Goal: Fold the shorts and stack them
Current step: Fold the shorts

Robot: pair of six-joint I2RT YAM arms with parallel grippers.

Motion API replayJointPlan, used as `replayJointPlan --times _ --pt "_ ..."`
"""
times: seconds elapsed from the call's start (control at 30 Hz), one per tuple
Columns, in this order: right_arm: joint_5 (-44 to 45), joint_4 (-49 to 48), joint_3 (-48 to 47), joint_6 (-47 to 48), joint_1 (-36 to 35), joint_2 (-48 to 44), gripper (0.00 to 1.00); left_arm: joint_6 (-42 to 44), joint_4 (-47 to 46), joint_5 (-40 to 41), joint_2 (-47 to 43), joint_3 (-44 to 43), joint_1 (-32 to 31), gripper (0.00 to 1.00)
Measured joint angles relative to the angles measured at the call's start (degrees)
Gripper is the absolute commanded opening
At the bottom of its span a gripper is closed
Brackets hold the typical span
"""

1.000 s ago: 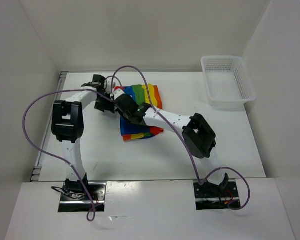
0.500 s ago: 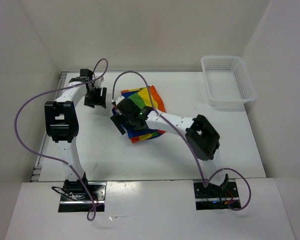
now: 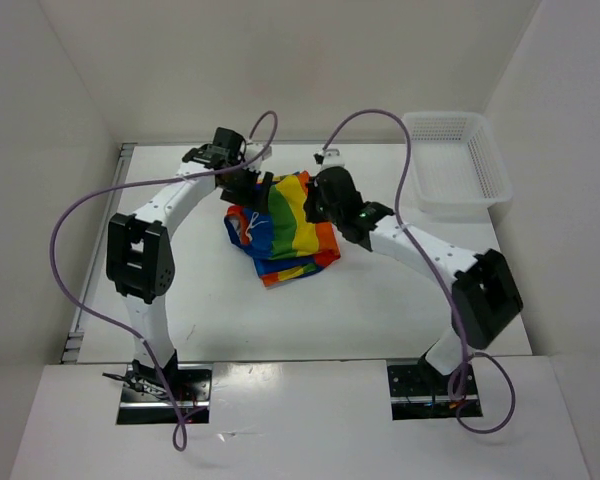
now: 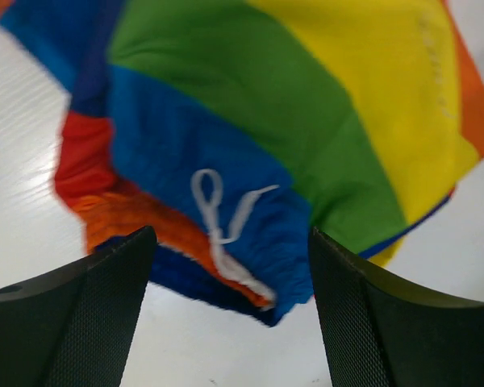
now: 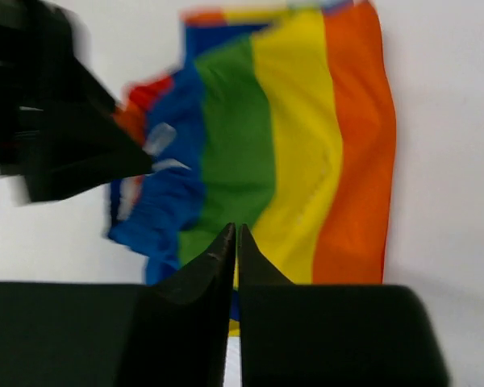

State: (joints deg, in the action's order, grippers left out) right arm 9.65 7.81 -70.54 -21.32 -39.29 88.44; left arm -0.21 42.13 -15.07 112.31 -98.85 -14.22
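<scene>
On the table, the shorts lie bunched.

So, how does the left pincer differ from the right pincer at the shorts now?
The left pincer is open, its fingers wide apart; the right pincer is shut, fingers touching. The left pincer hangs above the white drawstring; the right pincer points at the green and yellow stripes. Shared: both are at the shorts, and neither appears to hold cloth.
</scene>
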Motion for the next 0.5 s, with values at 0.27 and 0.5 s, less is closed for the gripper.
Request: replayJointPlan --times 0.27,0.5 --pt "0.66 3.34 2.91 -6.51 0.55 17.33 0.0 -0.04 -2.36 6.36 3.76 0.55 -2.75 0.73" --pt "-1.16 2.1 11.52 -14.84 0.55 14.99 0.0 -0.15 -5.73 14.88 7.41 5.95 -2.05 0.59"
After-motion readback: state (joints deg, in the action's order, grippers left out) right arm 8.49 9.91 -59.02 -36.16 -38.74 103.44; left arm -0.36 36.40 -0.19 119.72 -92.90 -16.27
